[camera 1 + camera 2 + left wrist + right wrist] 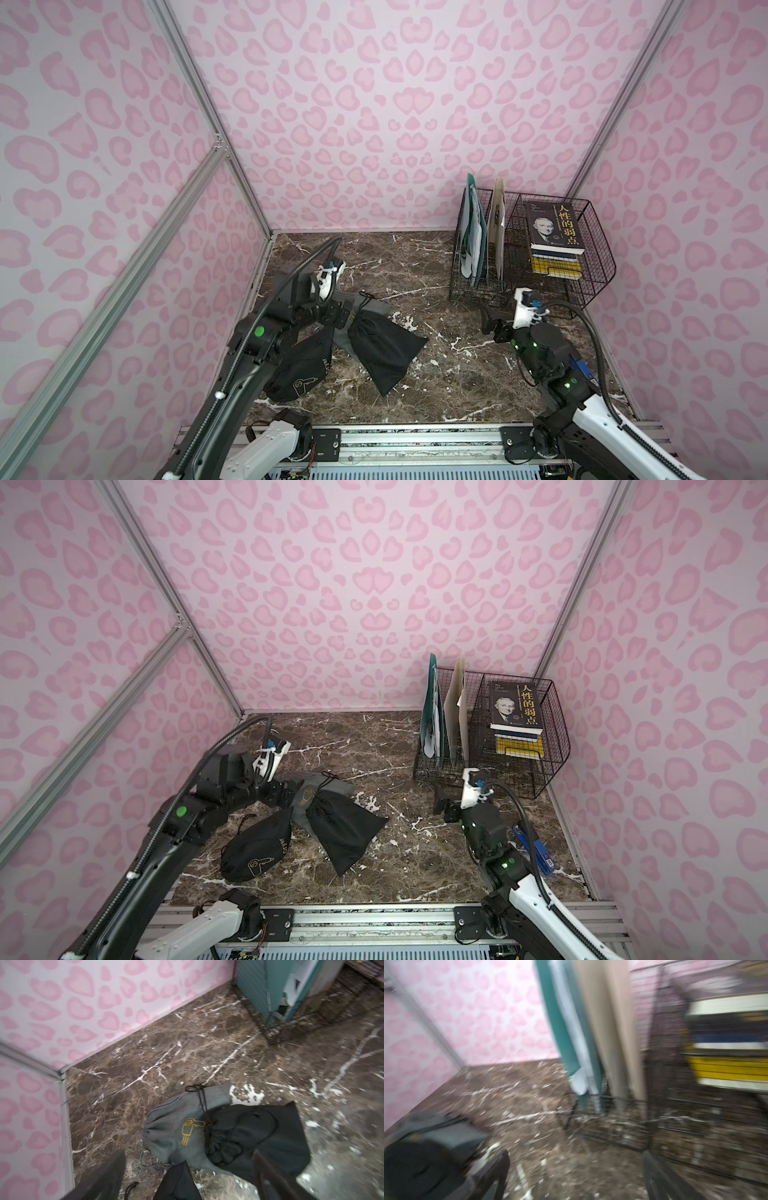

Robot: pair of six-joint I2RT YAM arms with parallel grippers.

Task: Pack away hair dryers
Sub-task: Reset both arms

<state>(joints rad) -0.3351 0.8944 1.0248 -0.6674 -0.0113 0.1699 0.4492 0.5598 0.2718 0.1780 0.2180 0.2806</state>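
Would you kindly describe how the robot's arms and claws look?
The left arm and right arm are black, with white lower shells and green lights. A black ribbed cable runs along each to a white wrist mount with a blue plug. The left claw and right claw are black, with two flat fingers.

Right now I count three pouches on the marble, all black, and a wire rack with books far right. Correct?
Only the near pouch and middle pouch are black; the grey pouch, printed with a yellow dryer, lies partly under the middle one, as the left wrist view shows. The wire rack with books is far right.
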